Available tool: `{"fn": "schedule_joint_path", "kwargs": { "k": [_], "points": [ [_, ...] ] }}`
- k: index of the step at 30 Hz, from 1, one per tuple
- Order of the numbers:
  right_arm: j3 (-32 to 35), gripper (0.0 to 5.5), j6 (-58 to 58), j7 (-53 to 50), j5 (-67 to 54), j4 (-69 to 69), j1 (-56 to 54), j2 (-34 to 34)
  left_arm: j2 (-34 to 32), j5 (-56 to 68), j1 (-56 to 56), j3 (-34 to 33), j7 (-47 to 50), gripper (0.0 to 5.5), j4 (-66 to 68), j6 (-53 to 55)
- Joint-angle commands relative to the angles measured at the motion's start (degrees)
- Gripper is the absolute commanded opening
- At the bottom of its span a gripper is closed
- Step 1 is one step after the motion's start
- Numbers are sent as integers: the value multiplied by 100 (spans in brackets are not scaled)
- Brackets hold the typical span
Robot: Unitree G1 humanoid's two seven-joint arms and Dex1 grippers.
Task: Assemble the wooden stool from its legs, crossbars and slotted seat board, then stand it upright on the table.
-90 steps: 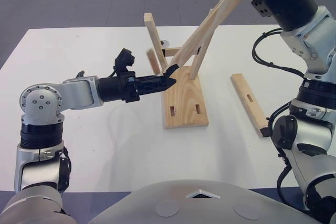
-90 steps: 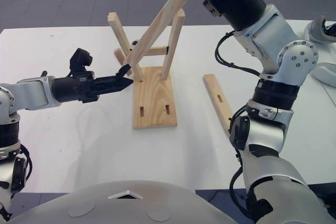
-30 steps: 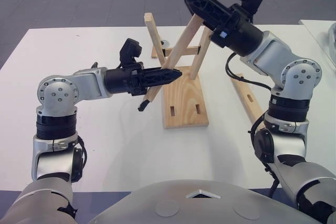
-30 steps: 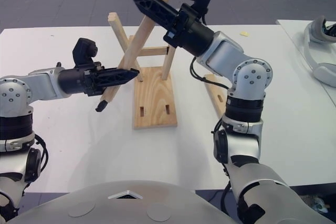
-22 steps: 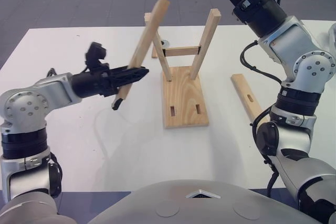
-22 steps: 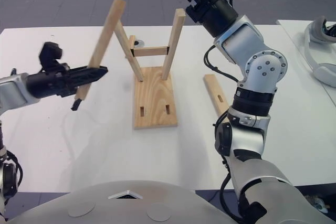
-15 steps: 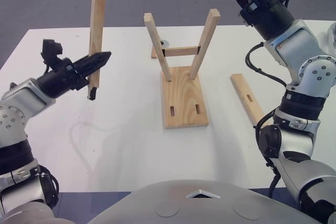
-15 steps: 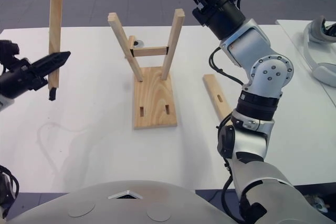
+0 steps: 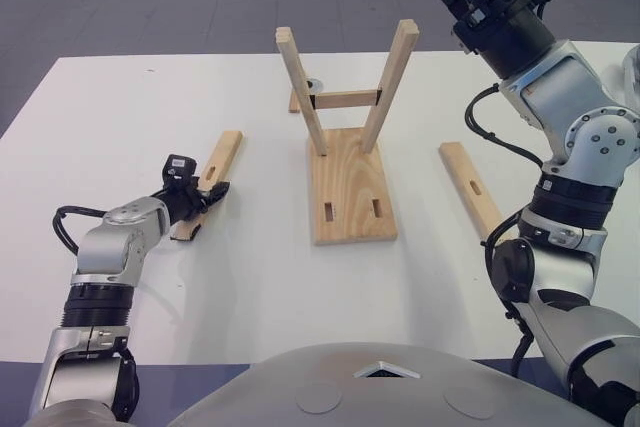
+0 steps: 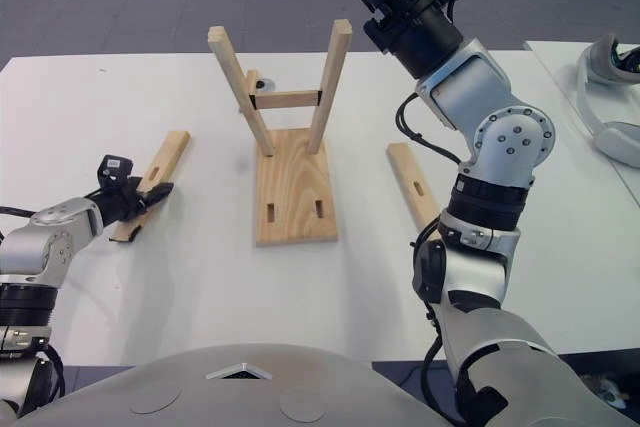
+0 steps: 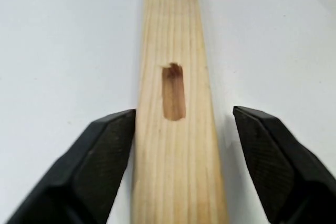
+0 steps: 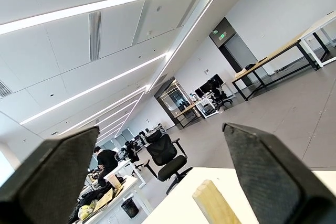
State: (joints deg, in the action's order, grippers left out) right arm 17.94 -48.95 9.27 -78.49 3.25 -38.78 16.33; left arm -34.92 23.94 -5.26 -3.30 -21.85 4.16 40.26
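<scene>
Now, left gripper (image 11: pixel 184 114): parted wide astride a leg (image 11: pixel 176 35) lying flat on the table (image 9: pixel 250 277), left side (one finger (image 11: pixel 105 145) touches it).
Right gripper (image 12: pixel 161 129): spread wide, raised high.
Seat board (image 9: pixel 350 192): table centre.

Seat board (image 9: pixel 350 187) and legs (image 9: pixel 388 85) pale, straight-grained wood — table (image 9: pixel 250 277) white, left gripper (image 11: pixel 184 113) black.

One slotted seat board (image 9: pixel 350 197) lies on one white table (image 9: pixel 250 287), carrying two upright legs, the left upright leg (image 9: pixel 301 92) and the right upright leg (image 9: pixel 388 82), joined by one crossbar (image 9: pixel 346 99). Two loose legs lie flat: the left loose leg (image 9: pixel 226 151) and the right loose leg (image 9: pixel 473 190).
</scene>
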Motion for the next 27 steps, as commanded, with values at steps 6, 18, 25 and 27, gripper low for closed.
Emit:
{"fn": "schedule_joint_path", "kwargs": {
  "k": [6,18,25,27],
  "points": [
    [-48,438,-29,-40,100,-31,-1,-17,-36,-931,-1757,108,62,448,421,-708],
    [-132,438,-51,40,270,-188,-73,-105,1371,-1930,-4850,591,-779,448,6177,-3035],
    [-160,438,-122,87,289,-274,-103,-94,1732,-2071,-5146,344,-789,448,6947,-3501],
    [-166,438,-132,88,305,-309,-143,-92,1786,-2132,-5177,318,-782,448,7003,-3550]
  ]
}}
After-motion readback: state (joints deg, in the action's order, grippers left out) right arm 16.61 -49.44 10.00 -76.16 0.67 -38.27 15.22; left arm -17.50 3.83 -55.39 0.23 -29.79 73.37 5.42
